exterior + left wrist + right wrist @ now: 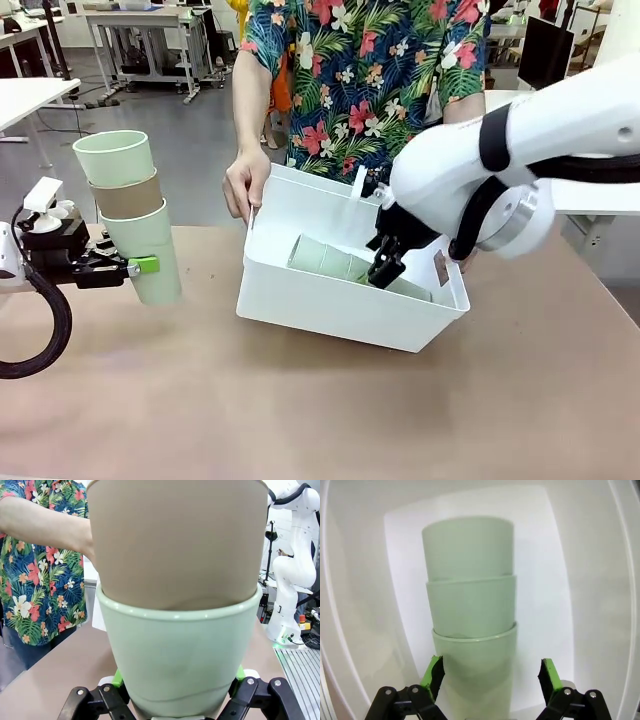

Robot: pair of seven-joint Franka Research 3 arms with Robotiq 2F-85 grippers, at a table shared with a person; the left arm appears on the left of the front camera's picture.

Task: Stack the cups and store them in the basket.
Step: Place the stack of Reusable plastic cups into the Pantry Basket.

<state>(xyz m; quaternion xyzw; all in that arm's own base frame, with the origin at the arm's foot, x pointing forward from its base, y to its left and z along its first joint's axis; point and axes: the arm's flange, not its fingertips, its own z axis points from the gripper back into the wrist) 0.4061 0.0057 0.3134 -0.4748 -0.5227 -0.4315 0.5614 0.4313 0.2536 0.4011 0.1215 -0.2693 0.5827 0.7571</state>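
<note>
Front view: left gripper (pixel 150 267) clamps cup stack (pixel 130 215); right gripper (pixel 385 266) splayed inside basket (pixel 330 312).

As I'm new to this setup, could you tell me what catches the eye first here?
The robot's left hand holds an upright stack of three cups, brown between two mint, at the left of the table. Its open right hand reaches into the white basket over a lying mint stack; a person's hand holds the far rim.
</note>
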